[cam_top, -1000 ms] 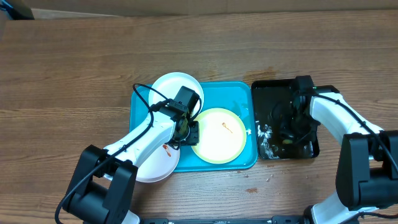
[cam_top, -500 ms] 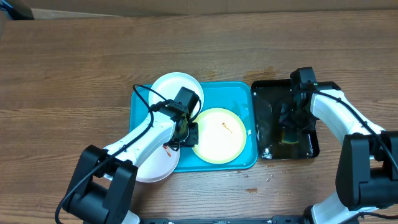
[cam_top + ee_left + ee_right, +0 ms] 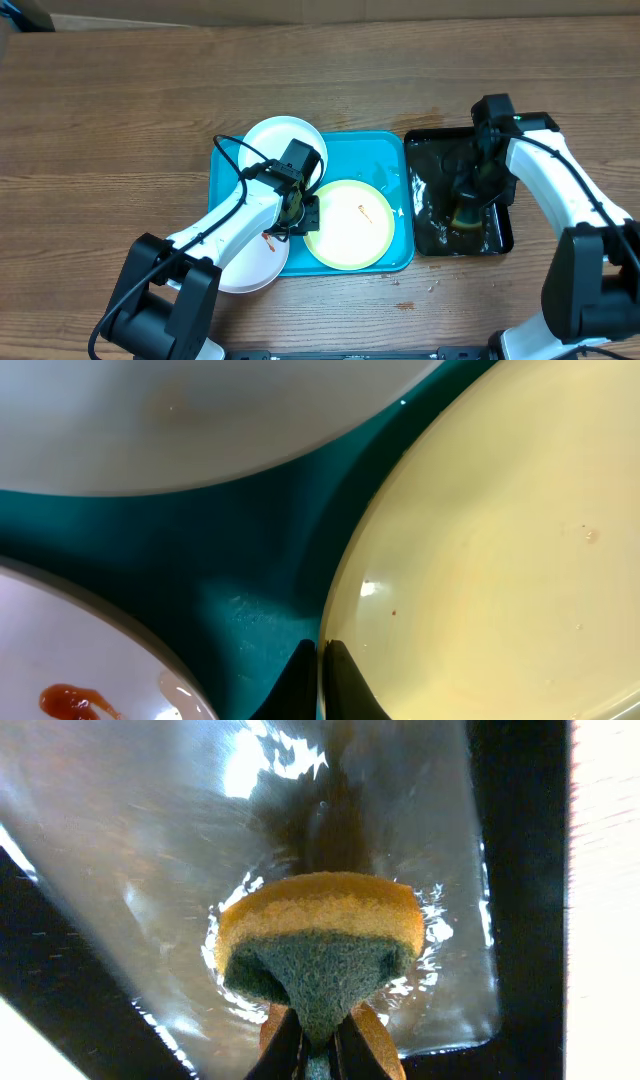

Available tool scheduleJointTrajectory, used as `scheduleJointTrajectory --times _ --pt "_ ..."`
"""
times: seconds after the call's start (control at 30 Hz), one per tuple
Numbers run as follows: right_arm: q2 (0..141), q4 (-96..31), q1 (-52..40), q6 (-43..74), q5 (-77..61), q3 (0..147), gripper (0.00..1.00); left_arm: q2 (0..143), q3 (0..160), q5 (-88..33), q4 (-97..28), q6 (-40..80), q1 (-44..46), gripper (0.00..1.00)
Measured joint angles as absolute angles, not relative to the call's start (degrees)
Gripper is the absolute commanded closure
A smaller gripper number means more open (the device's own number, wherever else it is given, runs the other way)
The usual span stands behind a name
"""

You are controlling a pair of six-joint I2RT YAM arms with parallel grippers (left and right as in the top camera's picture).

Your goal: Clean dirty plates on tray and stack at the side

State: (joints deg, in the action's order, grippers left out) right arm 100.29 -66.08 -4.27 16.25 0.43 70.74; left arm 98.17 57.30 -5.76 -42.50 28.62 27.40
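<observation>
Over the black tray (image 3: 428, 150), right jaws pinch a sponge (image 3: 320, 935); left jaws, cropped, seemingly nip the green-rimmed plate (image 3: 500, 560).

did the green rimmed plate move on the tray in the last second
Yes. The green-rimmed plate slid slightly toward the tray's near rim, on the robot's side, and now sits almost against it.

Plates (image 3: 348, 225) leave the blue tray's far right corner open.

Even bright light, white glare on the wet black tray (image 3: 520, 900), soft blur in left-wrist close-up.
</observation>
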Motion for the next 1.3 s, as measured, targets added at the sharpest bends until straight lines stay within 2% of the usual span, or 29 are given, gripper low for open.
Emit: scheduleJointTrajectory --times 0.6,0.9,1.13,1.3 --pt "99.8 -73.6 -4.6 13.9 -2.6 70.8 0.96 98.2 57.3 -7.3 -43.3 28.6 27.4 0.96" --pt "99.7 -73.2 -4.6 12.8 -3.6 70.8 0.96 98.2 57.3 -7.3 -43.9 28.6 27.4 0.96" --pt "97.9 -71.2 -5.1 7.8 -13.1 70.8 0.96 98.2 57.3 -7.3 -43.9 28.6 27.4 0.96" --pt "97.3 -67.9 -10.6 6.8 -15.6 70.8 0.96 98.2 57.3 -7.5 -43.2 28.6 27.4 0.96"
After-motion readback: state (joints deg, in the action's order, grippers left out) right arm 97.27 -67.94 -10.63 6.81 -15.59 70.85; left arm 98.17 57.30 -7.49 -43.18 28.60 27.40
